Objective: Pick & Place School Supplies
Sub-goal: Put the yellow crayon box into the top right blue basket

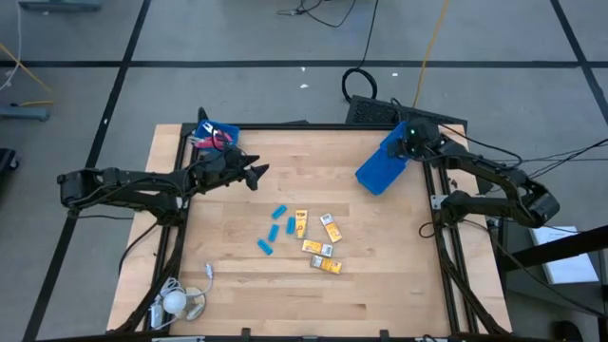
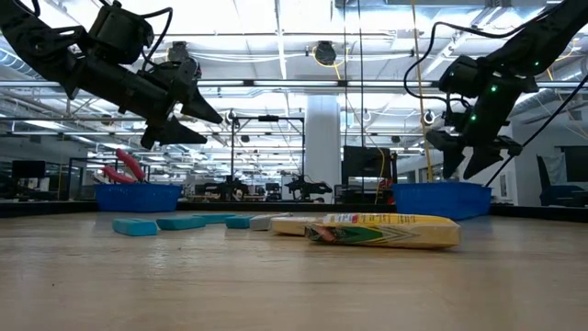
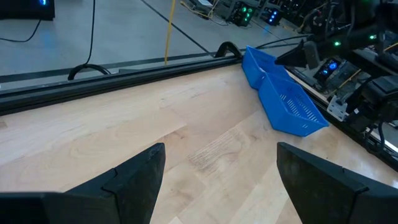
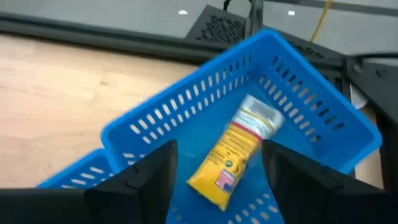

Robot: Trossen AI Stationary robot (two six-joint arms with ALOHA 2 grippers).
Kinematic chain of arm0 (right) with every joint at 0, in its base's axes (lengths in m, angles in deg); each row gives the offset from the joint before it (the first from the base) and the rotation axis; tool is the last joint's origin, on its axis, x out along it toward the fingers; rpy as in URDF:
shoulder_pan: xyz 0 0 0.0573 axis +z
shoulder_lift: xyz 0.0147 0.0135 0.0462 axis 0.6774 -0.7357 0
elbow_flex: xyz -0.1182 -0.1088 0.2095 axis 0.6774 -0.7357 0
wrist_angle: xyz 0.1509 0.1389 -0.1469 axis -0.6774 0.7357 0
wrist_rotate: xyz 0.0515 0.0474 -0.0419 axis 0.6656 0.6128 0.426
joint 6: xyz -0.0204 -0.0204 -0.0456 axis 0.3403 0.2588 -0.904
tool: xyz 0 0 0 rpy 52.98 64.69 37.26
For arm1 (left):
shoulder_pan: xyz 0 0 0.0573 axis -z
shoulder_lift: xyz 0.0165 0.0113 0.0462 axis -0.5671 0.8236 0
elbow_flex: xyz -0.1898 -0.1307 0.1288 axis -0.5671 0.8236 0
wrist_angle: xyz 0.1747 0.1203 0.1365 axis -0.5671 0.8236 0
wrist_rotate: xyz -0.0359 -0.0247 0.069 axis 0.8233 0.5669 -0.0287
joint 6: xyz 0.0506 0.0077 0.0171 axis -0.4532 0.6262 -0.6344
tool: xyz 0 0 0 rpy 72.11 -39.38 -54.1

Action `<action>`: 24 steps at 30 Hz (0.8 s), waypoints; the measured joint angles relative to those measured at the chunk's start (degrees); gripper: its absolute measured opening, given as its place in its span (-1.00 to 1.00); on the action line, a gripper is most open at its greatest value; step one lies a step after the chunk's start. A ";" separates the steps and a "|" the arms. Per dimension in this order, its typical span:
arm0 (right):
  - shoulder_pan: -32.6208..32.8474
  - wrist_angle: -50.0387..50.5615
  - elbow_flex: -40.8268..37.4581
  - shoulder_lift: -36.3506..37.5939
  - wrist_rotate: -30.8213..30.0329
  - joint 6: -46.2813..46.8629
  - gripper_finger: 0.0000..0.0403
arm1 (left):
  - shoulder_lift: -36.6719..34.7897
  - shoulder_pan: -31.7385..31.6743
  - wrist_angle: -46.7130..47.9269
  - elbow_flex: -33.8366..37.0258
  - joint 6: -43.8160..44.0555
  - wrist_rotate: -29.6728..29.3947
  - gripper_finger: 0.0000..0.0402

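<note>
Several light-blue oblong pieces [image 1: 275,228] and several yellow-orange packets [image 1: 321,245] lie flat on the wooden table's middle. Red-handled scissors [image 1: 211,141] lie in the blue bin [image 1: 217,131] at the far left. My left gripper [image 1: 255,175] is open and empty above the table, just right of that bin; it also shows in its wrist view [image 3: 217,180]. My right gripper [image 4: 219,155] is open above the second blue bin [image 1: 383,163] at the far right. A yellow packet [image 4: 239,146] lies in that bin between the open fingers, apart from them.
A white round object with a cord [image 1: 177,303] lies at the table's near left corner. The right bin [image 4: 311,106] sits askew by the far right edge. Black rails [image 1: 176,237] run along the table's sides. Bare wood lies between the supplies and the near edge.
</note>
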 joint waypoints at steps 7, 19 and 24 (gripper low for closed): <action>1.13 -5.01 0.00 0.15 8.71 -2.07 0.16 | 0.00 0.02 -0.20 0.00 1.56 -0.03 0.56; 19.65 -22.85 0.00 0.17 31.30 -9.28 0.05 | 0.01 0.00 5.55 0.02 4.59 0.21 0.56; 30.55 -28.43 0.00 0.17 31.44 -11.70 0.05 | 0.02 4.45 3.99 0.02 4.22 11.12 0.56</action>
